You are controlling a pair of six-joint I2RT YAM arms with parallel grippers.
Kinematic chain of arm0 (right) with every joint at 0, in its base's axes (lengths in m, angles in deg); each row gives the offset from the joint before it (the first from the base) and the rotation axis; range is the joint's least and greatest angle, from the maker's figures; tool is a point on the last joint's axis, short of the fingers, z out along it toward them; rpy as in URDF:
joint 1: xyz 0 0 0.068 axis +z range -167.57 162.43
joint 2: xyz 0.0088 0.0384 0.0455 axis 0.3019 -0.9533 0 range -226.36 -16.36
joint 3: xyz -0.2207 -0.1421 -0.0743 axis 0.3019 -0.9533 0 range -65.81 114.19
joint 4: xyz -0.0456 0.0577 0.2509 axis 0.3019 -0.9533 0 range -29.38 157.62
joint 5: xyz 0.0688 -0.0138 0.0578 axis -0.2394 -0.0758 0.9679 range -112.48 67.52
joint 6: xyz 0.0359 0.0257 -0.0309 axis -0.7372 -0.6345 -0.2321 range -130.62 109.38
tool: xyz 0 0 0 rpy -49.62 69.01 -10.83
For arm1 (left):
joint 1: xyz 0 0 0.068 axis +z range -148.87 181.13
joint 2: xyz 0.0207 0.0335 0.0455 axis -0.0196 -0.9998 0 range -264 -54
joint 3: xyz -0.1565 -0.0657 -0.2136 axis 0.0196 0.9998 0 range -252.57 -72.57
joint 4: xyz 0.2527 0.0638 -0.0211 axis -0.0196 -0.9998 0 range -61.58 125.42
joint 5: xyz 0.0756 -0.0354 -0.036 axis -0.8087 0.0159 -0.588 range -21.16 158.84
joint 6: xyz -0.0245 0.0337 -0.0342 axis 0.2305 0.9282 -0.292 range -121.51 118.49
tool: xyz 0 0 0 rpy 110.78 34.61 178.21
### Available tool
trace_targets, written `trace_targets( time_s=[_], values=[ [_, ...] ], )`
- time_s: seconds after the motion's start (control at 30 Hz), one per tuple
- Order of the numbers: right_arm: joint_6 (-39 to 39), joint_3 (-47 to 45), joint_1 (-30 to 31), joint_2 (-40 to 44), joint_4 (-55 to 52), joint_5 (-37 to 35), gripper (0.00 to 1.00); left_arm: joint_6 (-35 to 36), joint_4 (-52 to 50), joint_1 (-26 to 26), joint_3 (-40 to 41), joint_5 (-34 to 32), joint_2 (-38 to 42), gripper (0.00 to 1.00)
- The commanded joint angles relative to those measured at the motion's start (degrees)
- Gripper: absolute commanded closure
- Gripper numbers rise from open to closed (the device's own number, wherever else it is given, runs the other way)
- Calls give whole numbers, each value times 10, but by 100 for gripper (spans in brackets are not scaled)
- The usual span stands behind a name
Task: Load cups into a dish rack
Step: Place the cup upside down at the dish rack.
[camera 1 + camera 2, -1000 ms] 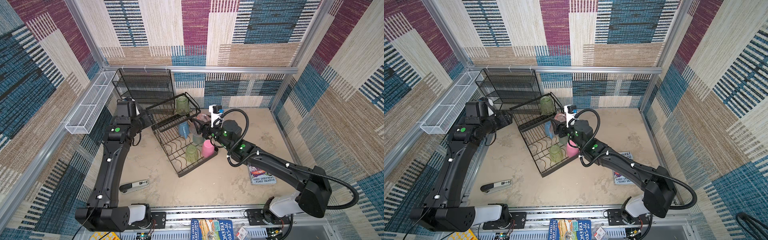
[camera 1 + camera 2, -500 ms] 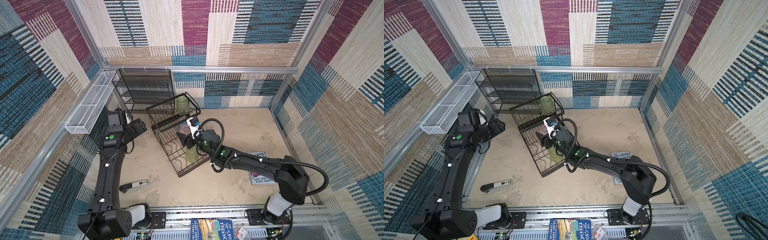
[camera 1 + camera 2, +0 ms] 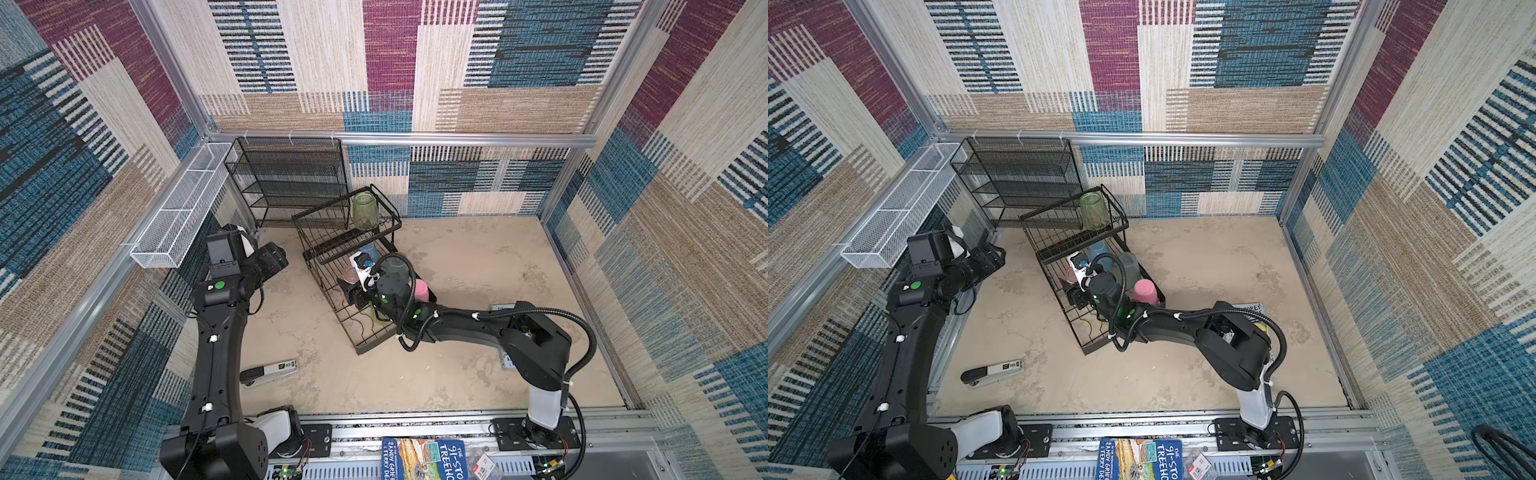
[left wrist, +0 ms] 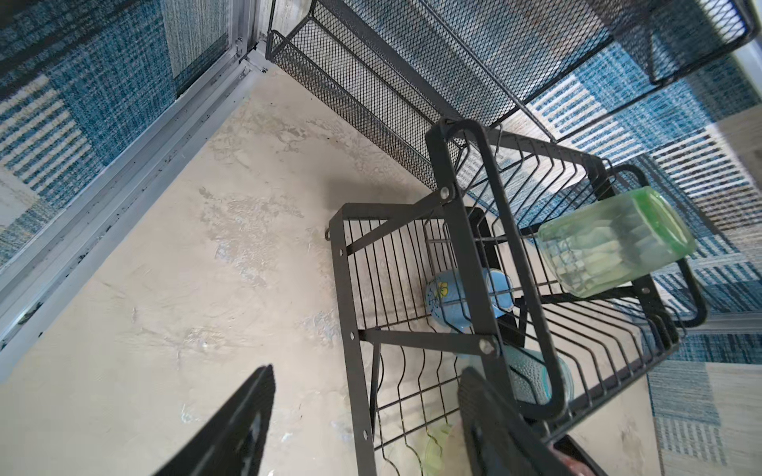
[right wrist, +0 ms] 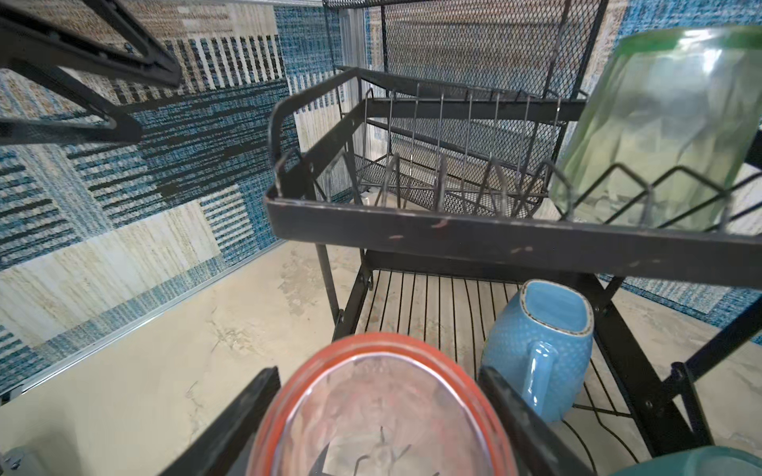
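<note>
**Translucent pink cup** (image 5: 383, 416). Sits between the two fingers of the right hand (image 5: 377, 373), with its base turned to the wrist camera. It is over the lower tray of the dish rack (image 3: 353, 243), just in front of the raised tier.

**Right hand.** Pinches the cup from both sides, with the fingers set wide around its body.

**Dish rack.** Black wire, two tiers. Stands askew on the surface (image 3: 478, 257), towards the back wall.
- Raised tier: one translucent green cup (image 3: 365, 210), at the end away from the left arm.
- Lower tray:
  - Blue handled mug (image 5: 536, 342), upside down beneath the raised tier.
  - Frosted grey-teal cup (image 3: 395, 268), next to the mug.
  - Opaque pink cup (image 3: 420, 289), at the tray's edge, just beside the right wrist.
  - Second green cup (image 4: 437, 447), mostly hidden under the right arm and seemingly among the wavy dividers.

**Left hand** (image 4: 367, 371). Fingers are spread and hold nothing. It is over bare surface near the rack's end frame.

**Surroundings.**
- Black mesh shelf unit (image 3: 291, 178): against the back wall, behind the rack.
- White mesh trough (image 3: 178, 212): hung along the side wall rail.
- Stapler (image 3: 270, 370): lies on the surface beside the left arm.
- Book (image 3: 1252, 311): lies flat, partly under the right arm.
</note>
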Motion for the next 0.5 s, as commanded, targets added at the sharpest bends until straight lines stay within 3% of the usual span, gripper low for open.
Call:
trace_targets(
  time_s=[0.0, 0.47],
  values=[
    [5, 23, 8, -27, 38, -65, 45, -17, 37, 10, 9, 27, 5, 27],
    [-53, 113, 16, -128, 3, -177, 42, -32, 55, 28, 24, 51, 10, 28]
  ],
)
